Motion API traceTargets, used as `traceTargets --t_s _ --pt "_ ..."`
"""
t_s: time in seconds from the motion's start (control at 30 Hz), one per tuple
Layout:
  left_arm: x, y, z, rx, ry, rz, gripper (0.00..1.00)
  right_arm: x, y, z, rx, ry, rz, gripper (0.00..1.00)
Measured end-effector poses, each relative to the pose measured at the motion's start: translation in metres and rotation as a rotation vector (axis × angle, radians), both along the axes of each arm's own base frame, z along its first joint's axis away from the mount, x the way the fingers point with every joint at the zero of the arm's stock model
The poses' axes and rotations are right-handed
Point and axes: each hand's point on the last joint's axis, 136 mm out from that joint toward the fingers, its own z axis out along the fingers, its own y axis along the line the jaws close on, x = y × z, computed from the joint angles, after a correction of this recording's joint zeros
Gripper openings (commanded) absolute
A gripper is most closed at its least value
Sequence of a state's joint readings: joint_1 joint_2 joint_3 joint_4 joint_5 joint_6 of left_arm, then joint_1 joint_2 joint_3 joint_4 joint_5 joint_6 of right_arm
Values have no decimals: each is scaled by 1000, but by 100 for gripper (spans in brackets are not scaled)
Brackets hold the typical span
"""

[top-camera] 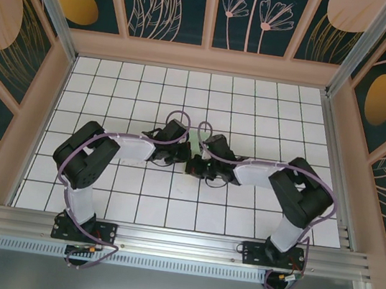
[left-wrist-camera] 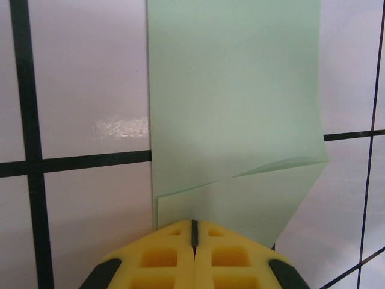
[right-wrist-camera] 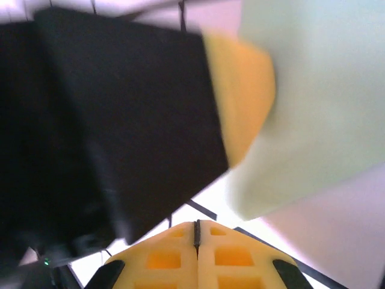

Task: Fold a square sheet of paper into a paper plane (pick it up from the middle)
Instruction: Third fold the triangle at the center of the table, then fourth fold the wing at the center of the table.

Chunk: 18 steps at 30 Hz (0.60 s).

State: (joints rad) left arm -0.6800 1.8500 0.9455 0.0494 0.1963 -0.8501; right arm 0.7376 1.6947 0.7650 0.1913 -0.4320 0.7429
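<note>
Left wrist, paper (left-wrist-camera: 234, 108) touching left end effector (left-wrist-camera: 194, 232)

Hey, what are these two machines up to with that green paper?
A two-armed robot is folding a pale green sheet of paper into a plane at the middle of a gridded table. The paper lies partly folded. The left gripper is shut, its tips at the paper's near edge; the right gripper, also shut, sits close beside it.

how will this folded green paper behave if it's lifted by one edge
Probably floppy: the paper looks thin, and its folded flap sits slightly raised rather than flat. Likely very light, so a nudge could slide it across the smooth tiled table.
</note>
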Motion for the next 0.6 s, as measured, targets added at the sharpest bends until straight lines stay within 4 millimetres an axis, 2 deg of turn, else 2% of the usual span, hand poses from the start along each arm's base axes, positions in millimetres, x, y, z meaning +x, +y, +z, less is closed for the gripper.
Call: traceTargets --t_s 0.13,0.23,0.3,0.6 --pt "2 -2 5 -13 -14 -9 15 30 -31 14 16 -32 -112 15" --pt "4 -3 12 -23 -27 -9 14 50 -57 11 8 -28 -194 22" --pt "4 -3 14 -24 -34 -6 13 57 -66 9 4 -22 -219 26" --pt "8 6 7 26 -41 28 7 73 -80 -9 -27 34 -270 33"
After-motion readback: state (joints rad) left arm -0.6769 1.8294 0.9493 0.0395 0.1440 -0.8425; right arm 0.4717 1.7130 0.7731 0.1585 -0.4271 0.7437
